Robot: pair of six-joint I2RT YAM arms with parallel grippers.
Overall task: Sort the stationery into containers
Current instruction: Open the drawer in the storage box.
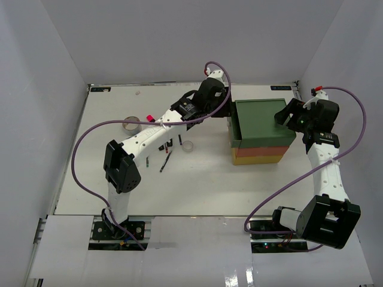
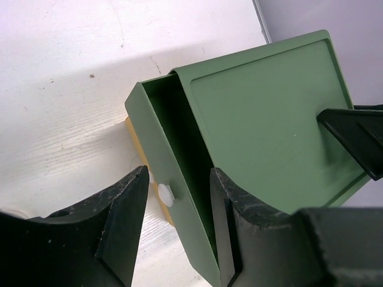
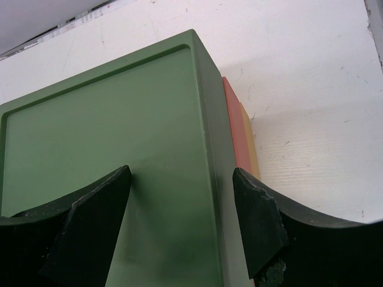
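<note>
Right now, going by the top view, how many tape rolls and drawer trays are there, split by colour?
Grey tape roll: 1
White tape roll: 1
Green tray: 1
Orange-red tray: 1
Yellow tray: 1
Total: 5

The green top (image 3: pixel 102 131) of the box stack is seen from close up. A thin red layer (image 3: pixel 233 125) and a yellow layer (image 3: pixel 248 134) are seen under it at the right side. The stack is set on a white table (image 3: pixel 311 89). The right gripper (image 3: pixel 181 176) is held over the green top, and its two black fingers (image 3: pixel 90 227) are spread far apart.
</note>
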